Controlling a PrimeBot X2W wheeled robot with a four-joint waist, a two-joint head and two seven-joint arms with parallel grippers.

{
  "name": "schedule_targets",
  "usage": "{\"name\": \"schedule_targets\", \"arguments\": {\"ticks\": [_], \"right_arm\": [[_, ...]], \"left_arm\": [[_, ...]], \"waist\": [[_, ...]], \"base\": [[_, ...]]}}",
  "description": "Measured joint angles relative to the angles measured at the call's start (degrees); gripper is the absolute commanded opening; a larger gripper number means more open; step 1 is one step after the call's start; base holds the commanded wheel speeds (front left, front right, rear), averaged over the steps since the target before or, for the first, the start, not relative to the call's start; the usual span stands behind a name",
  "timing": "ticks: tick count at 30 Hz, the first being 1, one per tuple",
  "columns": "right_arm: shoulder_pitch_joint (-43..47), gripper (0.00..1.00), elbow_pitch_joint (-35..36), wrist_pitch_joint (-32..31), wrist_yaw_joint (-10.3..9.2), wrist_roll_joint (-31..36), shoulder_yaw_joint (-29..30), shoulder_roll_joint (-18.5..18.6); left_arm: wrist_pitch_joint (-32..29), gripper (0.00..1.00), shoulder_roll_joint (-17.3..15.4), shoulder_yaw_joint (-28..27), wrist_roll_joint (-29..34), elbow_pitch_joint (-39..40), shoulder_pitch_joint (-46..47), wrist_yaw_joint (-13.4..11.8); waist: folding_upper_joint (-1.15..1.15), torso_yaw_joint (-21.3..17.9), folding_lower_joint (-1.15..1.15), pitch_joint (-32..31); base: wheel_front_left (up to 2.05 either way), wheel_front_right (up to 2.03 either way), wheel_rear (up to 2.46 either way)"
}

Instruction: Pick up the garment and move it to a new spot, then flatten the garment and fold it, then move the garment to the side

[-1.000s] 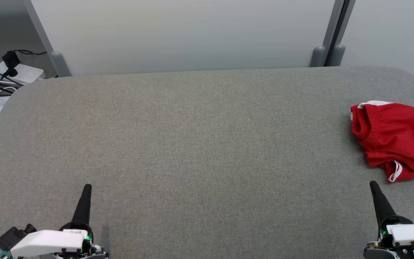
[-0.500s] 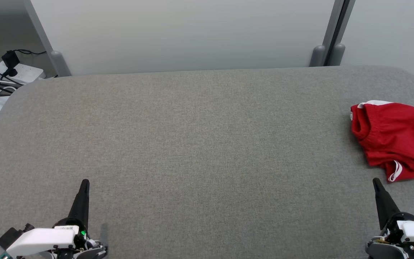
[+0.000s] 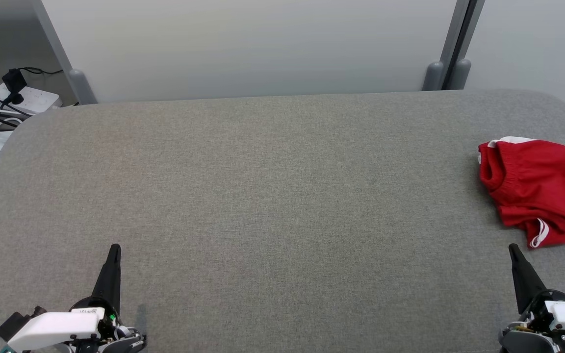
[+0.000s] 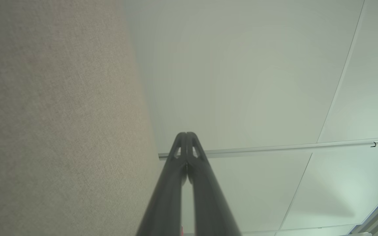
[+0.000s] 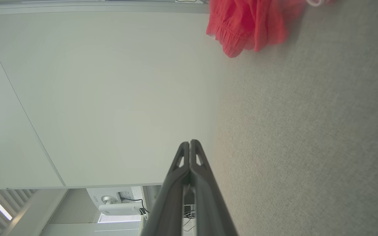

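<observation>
The red garment (image 3: 540, 189) is bunched up in a heap way over on the right side of the grey desk (image 3: 282, 196), and part of it runs off the edge of the head view. The left pincer (image 3: 115, 249) sits at the near left and the right pincer (image 3: 512, 248) at the near right, close to the garment but not touching it. Both are pinched fully together, fingers touching, holding nothing.

R claw (image 5: 190, 143) tips together, red garment (image 5: 243, 24) on gray table (image 5: 307, 137) beyond
</observation>
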State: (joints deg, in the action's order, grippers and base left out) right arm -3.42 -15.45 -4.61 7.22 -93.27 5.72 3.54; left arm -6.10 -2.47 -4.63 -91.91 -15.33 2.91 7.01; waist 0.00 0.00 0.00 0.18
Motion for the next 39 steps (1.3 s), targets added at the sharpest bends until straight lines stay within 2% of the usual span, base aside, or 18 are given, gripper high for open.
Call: {"name": "schedule_targets", "arguments": {"ticks": [39], "right_arm": [[-0.17, 0.00, -0.05, -0.51, 0.00, 0.05, 1.03, -0.37]], "left_arm": [[0.00, 0.00, 0.01, 0.00, 0.00, 0.00, 0.00, 0.01]], "waist": [[0.00, 0.00, 0.00, 0.00]], "base": [[0.00, 0.00, 0.00]]}}
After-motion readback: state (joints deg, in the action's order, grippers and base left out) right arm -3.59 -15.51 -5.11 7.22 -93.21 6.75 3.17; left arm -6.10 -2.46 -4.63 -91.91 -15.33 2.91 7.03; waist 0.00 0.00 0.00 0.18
